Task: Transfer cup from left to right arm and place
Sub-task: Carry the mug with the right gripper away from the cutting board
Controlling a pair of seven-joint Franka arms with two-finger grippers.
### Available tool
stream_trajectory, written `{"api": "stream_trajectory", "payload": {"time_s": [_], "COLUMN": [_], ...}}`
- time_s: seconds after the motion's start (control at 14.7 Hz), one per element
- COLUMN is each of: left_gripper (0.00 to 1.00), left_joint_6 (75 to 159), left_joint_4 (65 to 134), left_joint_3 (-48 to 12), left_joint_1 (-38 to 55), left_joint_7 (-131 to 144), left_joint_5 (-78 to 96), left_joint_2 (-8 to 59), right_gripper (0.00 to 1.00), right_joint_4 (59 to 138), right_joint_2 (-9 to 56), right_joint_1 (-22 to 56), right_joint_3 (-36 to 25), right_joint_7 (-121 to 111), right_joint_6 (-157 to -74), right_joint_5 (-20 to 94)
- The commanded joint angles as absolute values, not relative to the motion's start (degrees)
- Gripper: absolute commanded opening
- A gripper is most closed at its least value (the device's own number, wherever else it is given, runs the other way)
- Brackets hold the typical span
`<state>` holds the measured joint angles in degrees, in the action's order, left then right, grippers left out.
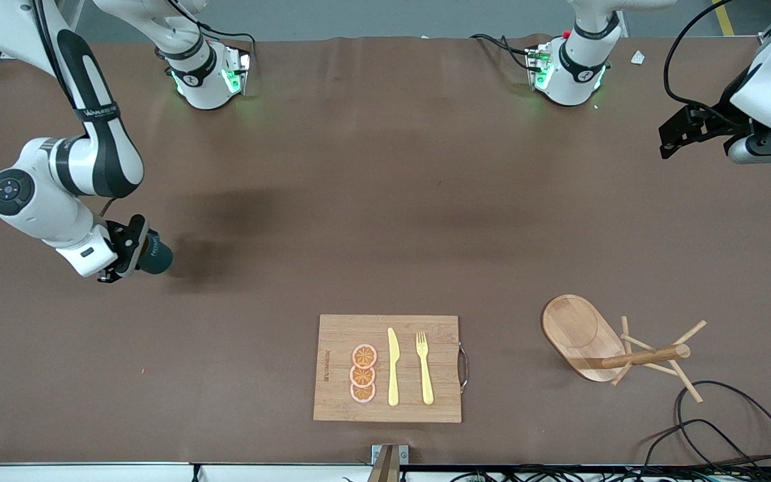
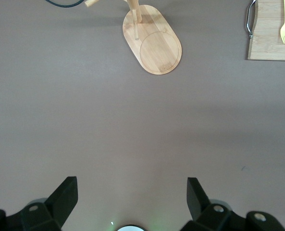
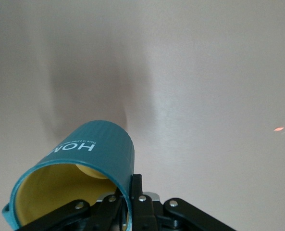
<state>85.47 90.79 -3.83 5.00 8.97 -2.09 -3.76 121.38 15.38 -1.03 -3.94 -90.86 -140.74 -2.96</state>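
Note:
The dark teal cup (image 1: 156, 254) with a tan-yellow inside is held by my right gripper (image 1: 132, 249), which is shut on its rim. The cup hangs tilted on its side, a little above the bare table toward the right arm's end. In the right wrist view the cup (image 3: 92, 154) shows white lettering, and the right gripper (image 3: 132, 185) pinches its wall with one finger inside and one outside. The handle is partly hidden. My left gripper (image 1: 676, 137) is open and empty, up over the table's edge at the left arm's end; it also shows in the left wrist view (image 2: 131, 182).
A wooden cutting board (image 1: 338, 335) near the front camera holds three orange slices (image 1: 363, 373), a yellow knife (image 1: 393, 367) and a yellow fork (image 1: 424, 368). A wooden mug stand (image 1: 576, 328) with pegs is toward the left arm's end. Black cables (image 1: 727, 428) lie at the near corner.

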Motion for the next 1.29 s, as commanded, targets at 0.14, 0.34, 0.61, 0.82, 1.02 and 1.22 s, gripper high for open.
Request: {"api": "stream_trajectory", "payload": {"time_s": [0.14, 0.34, 0.61, 0.82, 1.02, 1.22], "left_gripper": [1.00, 1.00, 1.00, 1.00, 1.00, 1.00], "left_joint_6": [85.69, 86.22, 87.45, 87.45, 87.54, 87.98], "left_joint_4": [91.58, 89.83, 86.40, 86.22, 86.13, 86.13], "left_joint_3": [-3.25, -3.25, -3.95, -3.78, -3.78, -3.87], "left_joint_1": [4.66, 4.22, 0.97, 0.88, 0.88, 0.97], "left_joint_7": [8.09, 6.34, 5.89, 5.80, 5.71, 5.71], "left_joint_5": [-1.32, -1.32, -1.41, -2.02, -2.11, -1.93], "left_joint_2": [-4.92, -3.43, -0.01, 0.26, 0.09, 0.26], "right_gripper": [0.01, 0.01, 0.01, 0.01, 0.01, 0.01], "right_joint_4": [121.90, 121.12, 119.18, 119.18, 119.18, 119.18], "right_joint_2": [19.16, 19.51, 20.74, 20.74, 20.74, 20.83], "right_joint_1": [-4.74, -5.01, -4.66, -4.48, -4.04, -4.04], "right_joint_3": [-2.72, -2.72, -2.55, -2.55, -2.46, -2.37], "right_joint_7": [-110.97, -118.10, -131.18, -137.97, -144.65, -151.07], "right_joint_6": [-149.05, -149.42, -148.80, -147.75, -147.74, -147.83], "right_joint_5": [-4.39, -4.39, -4.31, -4.31, -4.31, -4.31]}}
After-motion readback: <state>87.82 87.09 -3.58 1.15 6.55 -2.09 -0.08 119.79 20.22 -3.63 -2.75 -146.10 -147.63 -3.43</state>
